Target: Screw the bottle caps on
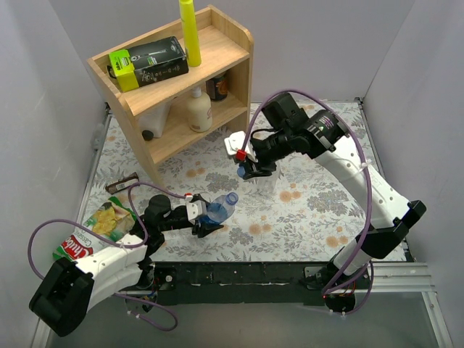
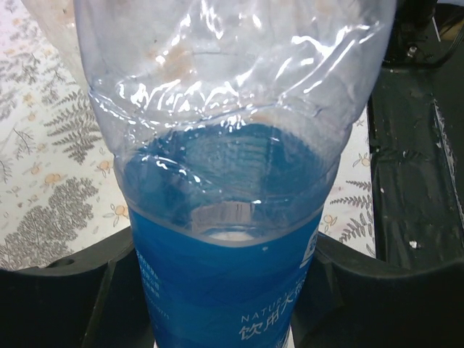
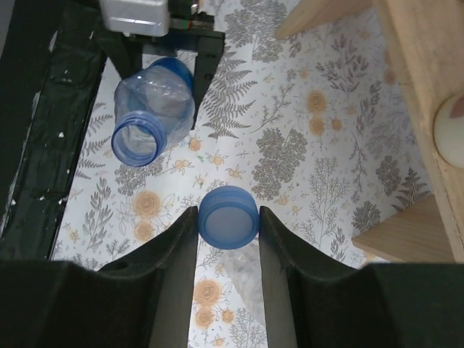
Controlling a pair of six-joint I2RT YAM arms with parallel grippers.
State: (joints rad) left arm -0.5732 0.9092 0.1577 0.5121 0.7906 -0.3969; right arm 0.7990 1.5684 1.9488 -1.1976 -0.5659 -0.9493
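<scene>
My left gripper point(image 1: 201, 220) is shut on the clear bottle with the blue label point(image 1: 220, 208) and holds it tilted, neck pointing up and to the right. Its blue label fills the left wrist view point(image 2: 232, 290). In the right wrist view its open blue mouth point(image 3: 136, 139) shows at the upper left. My right gripper point(image 1: 246, 171) is shut on the blue cap point(image 3: 228, 217), held above the mat, apart from the bottle's mouth. A faint clear bottle point(image 3: 248, 274) lies on the mat under the cap. The orange bottle and the other two caps do not show.
A wooden shelf point(image 1: 233, 43) stands at the back left with a yellow tube point(image 1: 190, 30), a black and green box point(image 1: 148, 63) and a cream lotion bottle point(image 1: 200, 110). Snack bags point(image 1: 98, 228) lie at the left edge of the floral mat point(image 1: 304, 210).
</scene>
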